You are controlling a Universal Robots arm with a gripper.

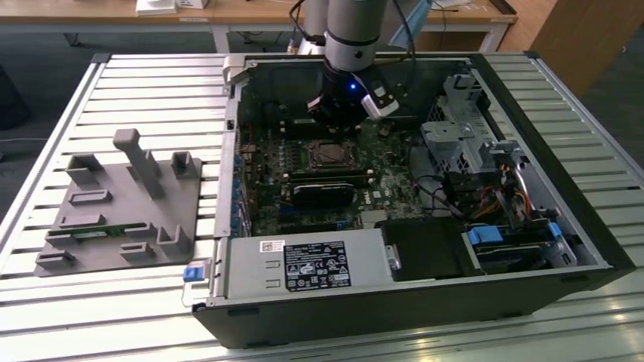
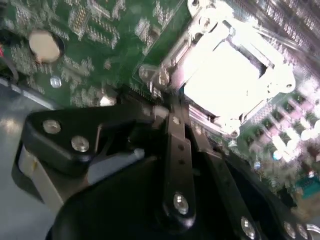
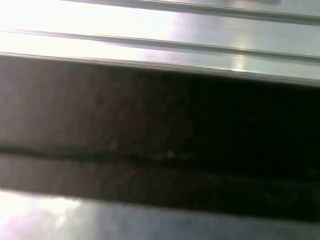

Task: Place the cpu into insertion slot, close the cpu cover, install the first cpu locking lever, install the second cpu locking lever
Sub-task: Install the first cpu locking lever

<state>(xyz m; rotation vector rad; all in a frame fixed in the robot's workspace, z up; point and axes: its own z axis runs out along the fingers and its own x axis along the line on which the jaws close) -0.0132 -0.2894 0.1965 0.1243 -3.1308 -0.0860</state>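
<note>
Slatted tabletop (image 1: 151, 83) carries open PC case (image 1: 563, 188), cpu (image 2: 227, 75) is seen in insertion slot (image 1: 329, 154), framed by cpu cover (image 2: 272, 82); claw (image 2: 170, 110), shut, is best eased down w/o side-slip.

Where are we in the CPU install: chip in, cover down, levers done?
Looks done: in the second wrist view the pale cpu appears seated, with the cpu cover lying flat around it. In hand: the claw is low at the cover's edge, near one corner. Left: the levers; I cannot tell whether either locking lever is latched.
</note>
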